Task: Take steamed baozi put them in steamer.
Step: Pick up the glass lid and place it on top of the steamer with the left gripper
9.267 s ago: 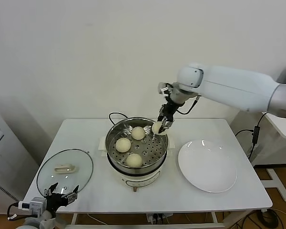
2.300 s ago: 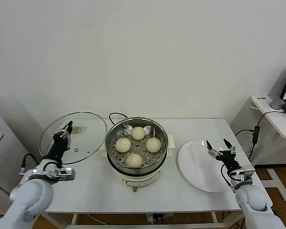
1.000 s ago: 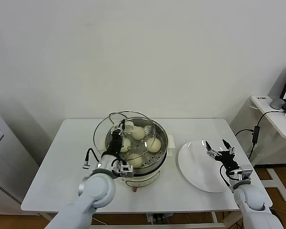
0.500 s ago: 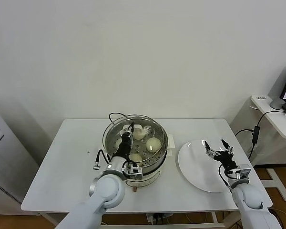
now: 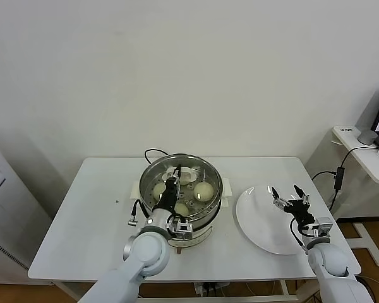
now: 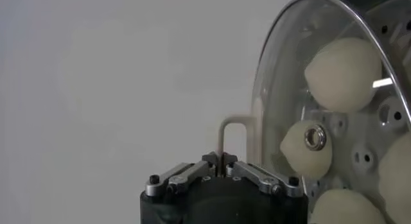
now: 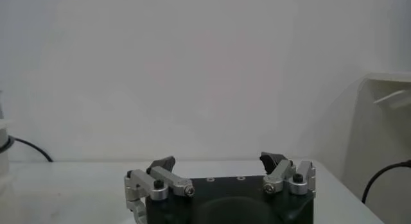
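Note:
The steamer (image 5: 210, 213) stands mid-table on its cream base, with several cream-white baozi (image 5: 204, 189) on its perforated tray. The round glass lid (image 5: 196, 172) is held above the pot's mouth, and the buns show through it. My left gripper (image 5: 174, 175) is shut on the lid's white handle. In the left wrist view the gripper (image 6: 221, 158) pinches the handle (image 6: 231, 121), and baozi (image 6: 343, 74) show behind the glass lid (image 6: 270, 97). My right gripper (image 5: 289, 201) is open and empty above the white plate (image 5: 265, 230). It also shows in the right wrist view (image 7: 218, 162).
A black cord (image 5: 153, 152) runs from behind the steamer. The white plate lies to the right of the steamer, near the table's front right edge. A side desk (image 5: 366, 154) with cables stands to the right of the table.
My left gripper has carried the glass lid from the table's left to the steamer and now holds it above the pot. The right gripper has moved from the steamer to above the plate.

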{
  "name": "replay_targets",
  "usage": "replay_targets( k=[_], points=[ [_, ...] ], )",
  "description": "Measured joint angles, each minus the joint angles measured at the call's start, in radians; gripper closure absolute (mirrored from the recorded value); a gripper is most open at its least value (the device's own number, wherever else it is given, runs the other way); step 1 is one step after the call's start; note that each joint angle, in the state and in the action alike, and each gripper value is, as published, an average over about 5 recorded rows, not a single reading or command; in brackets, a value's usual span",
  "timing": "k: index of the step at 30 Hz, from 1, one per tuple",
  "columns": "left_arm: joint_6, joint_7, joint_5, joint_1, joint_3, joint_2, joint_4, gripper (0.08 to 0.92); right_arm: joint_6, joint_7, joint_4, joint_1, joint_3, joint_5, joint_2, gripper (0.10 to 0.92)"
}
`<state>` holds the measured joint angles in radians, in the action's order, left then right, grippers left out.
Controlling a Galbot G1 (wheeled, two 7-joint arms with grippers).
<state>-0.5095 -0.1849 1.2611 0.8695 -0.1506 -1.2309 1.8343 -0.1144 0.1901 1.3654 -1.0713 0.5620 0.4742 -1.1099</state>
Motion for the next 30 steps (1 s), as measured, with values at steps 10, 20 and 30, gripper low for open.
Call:
replay_targets(
  k=[10,20,30],
  points=[
    [0.010,0.007,0.014,0.011,-0.002,-0.009,-0.009,0.895,0.000,0.000,-0.001,-0.002,0.004,0.000,-0.003,0.203],
    [0.016,0.021,0.020,0.030,0.013,-0.014,-0.016,0.869,0.000,0.001,0.010,-0.006,0.007,0.005,-0.005,0.203],
    [0.017,-0.019,-0.122,0.084,0.052,0.025,0.094,0.596,0.001,0.005,0.007,0.001,0.008,0.008,-0.006,0.203]
  ],
)
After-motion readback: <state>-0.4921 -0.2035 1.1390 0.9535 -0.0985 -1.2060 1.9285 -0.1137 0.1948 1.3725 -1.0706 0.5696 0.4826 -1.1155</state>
